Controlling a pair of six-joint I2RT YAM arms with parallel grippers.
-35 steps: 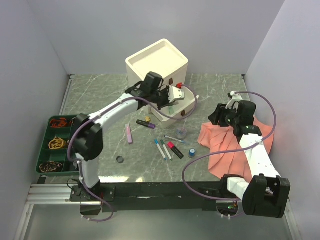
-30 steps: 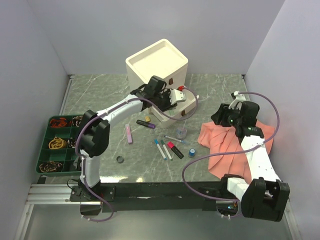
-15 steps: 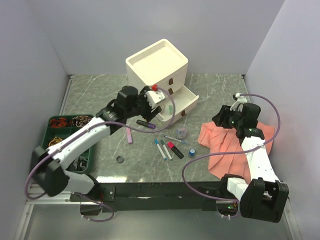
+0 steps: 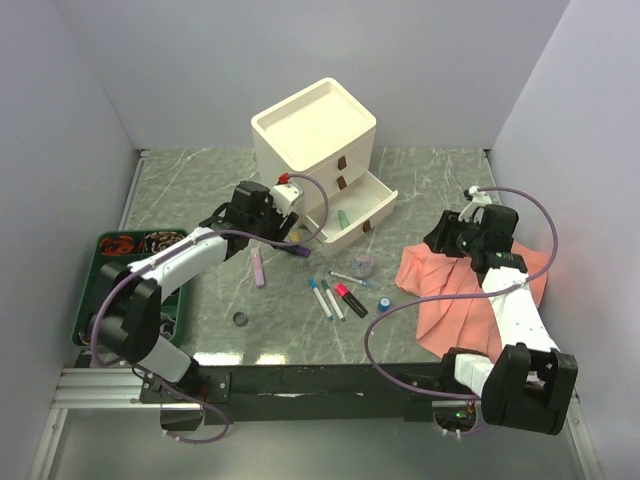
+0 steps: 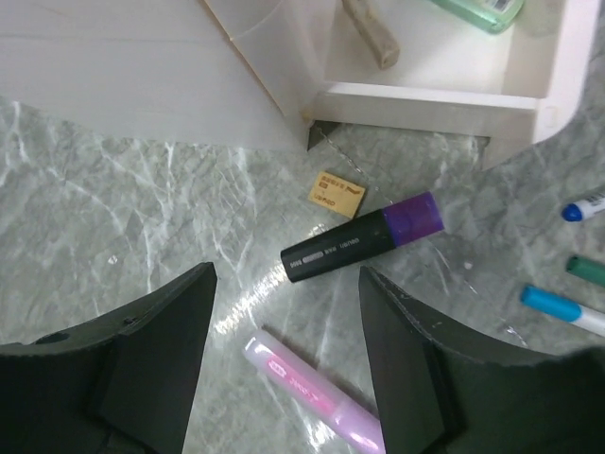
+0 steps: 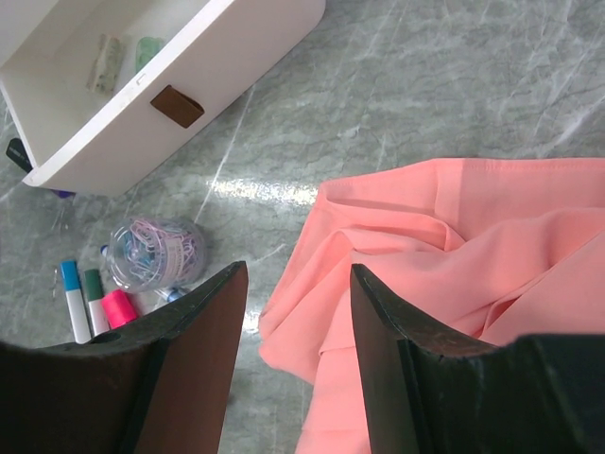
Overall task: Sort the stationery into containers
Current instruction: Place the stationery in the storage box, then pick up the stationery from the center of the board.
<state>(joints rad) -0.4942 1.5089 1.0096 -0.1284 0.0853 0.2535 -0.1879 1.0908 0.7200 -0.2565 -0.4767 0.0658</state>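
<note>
While your left gripper (image 5: 284, 284) hovered with fingers spread, the purple highlighter (image 5: 364, 236) lay just ahead toward the table's (image 4: 200, 180) right edge, slanted across the gap, near the open drawer (image 5: 444, 95). Your right gripper (image 6: 293, 312), fingers also apart, was much farther away.

A lab test booth: plain walls (image 4: 300, 50) enclosing a marbled table (image 4: 200, 180).

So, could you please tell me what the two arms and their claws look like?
Both the left arm and the right arm have white links and bulky black joints, each trailed by a loose purple cable. The left claw and the right claw have broad matt black fingers.
</note>
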